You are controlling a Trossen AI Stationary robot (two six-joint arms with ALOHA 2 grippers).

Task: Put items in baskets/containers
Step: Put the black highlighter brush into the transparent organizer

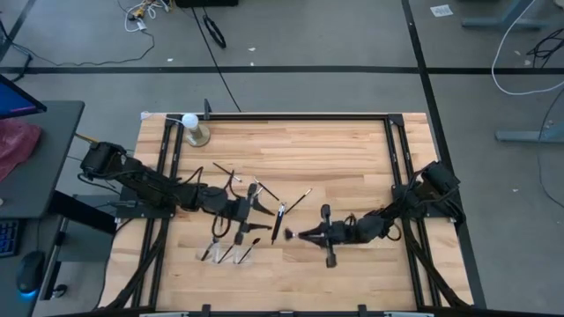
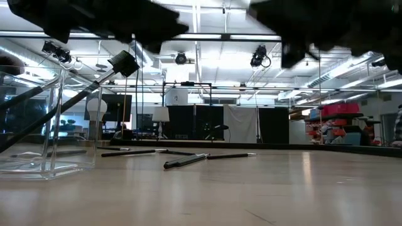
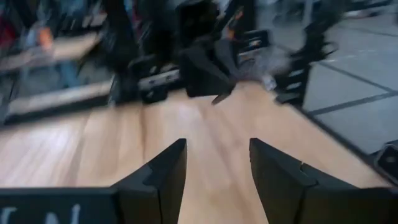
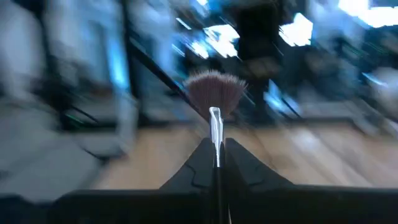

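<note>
1. Now the right gripper pinches a fan-tipped, silver-ferruled makeup brush above the wooden table.
2. Left gripper hangs partly open, holding nothing, near the clear plastic organizer.
3. Loose dark-handled brushes lie between them.

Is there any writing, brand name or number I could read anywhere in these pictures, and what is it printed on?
None can be read in full.
Left gripper: pale letters on its housing in the left wrist view, cut off at the frame edge; not readable.
Shelves in the room behind the table, low view: coloured boxes, any labels too small to read.
Makeup brush held in the right gripper: no marking visible.
</note>
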